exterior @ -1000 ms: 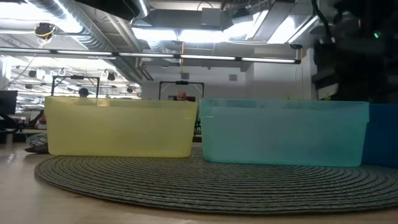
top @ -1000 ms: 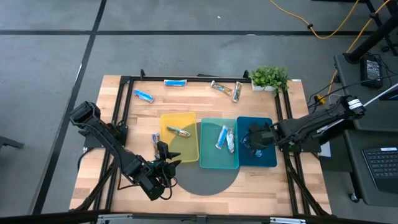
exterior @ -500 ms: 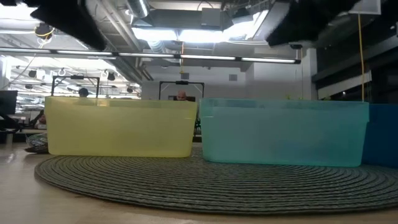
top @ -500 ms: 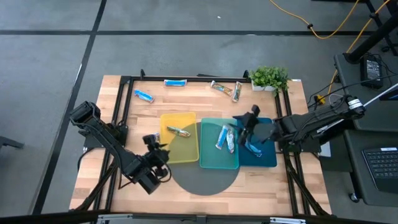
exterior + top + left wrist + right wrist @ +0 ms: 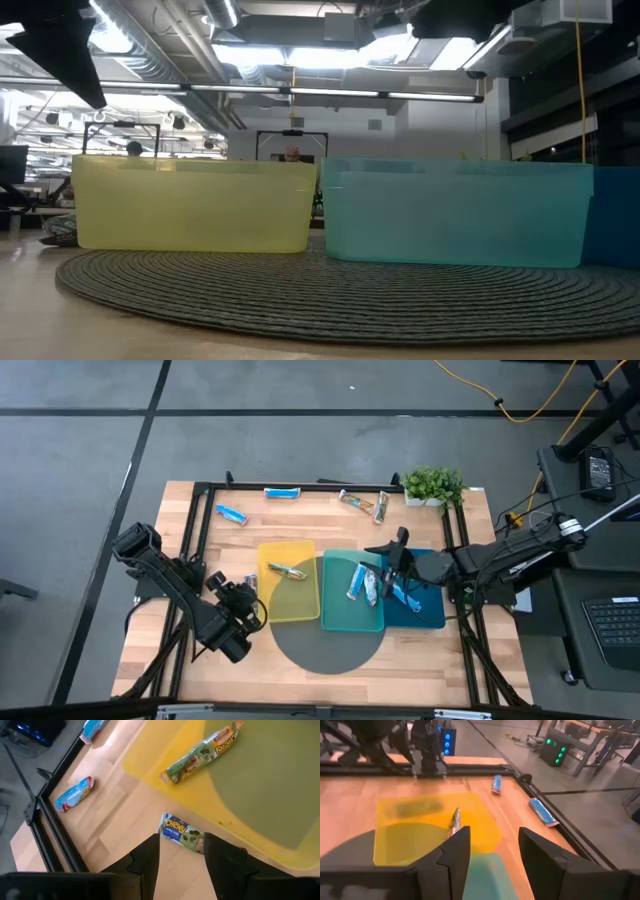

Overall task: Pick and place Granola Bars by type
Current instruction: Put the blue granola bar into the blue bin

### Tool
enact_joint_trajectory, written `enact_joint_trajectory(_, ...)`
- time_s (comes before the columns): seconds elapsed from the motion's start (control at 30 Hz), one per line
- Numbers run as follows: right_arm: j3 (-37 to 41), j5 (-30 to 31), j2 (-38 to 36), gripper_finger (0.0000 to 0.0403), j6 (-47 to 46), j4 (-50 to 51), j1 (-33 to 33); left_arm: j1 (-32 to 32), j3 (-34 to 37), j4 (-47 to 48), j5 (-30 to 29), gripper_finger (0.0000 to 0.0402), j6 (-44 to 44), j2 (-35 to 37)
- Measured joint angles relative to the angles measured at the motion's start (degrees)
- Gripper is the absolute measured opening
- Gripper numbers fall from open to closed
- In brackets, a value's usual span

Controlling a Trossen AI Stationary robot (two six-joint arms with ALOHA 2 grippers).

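Both arms raised (wooden table)

right gripper seemingly above teal tray

From the left wrist view I can read "Chewy" in yellow letters on the blue-and-green granola bar at lower centre of the frame. The green bar at upper centre carries orange lettering I can't quite make out. Nothing else reads.
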State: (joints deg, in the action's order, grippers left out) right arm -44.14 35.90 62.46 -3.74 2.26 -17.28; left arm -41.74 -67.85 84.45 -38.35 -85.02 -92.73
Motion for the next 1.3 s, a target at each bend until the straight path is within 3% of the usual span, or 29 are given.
enact_joint_trajectory(0.67, 0.07, -0.05, 0.22, 0.0170, 7.82, -1.27, 0.00, -0.48, 1.10, -0.08, 6.09, 0.0145, -3.37, 1.54)
enact_joint_trajectory(1.1, 0.07, -0.05, 0.22, 0.0170, 11.69, -4.53, 0.03, 0.50, 29.93, -25.67, 13.26, 0.0233, -11.38, 19.36)
enact_joint_trajectory(1.3, 0.07, -0.05, 0.22, 0.0170, 11.82, -5.53, 0.04, 2.71, 37.45, -41.77, 8.58, 0.0247, -6.33, 25.61)
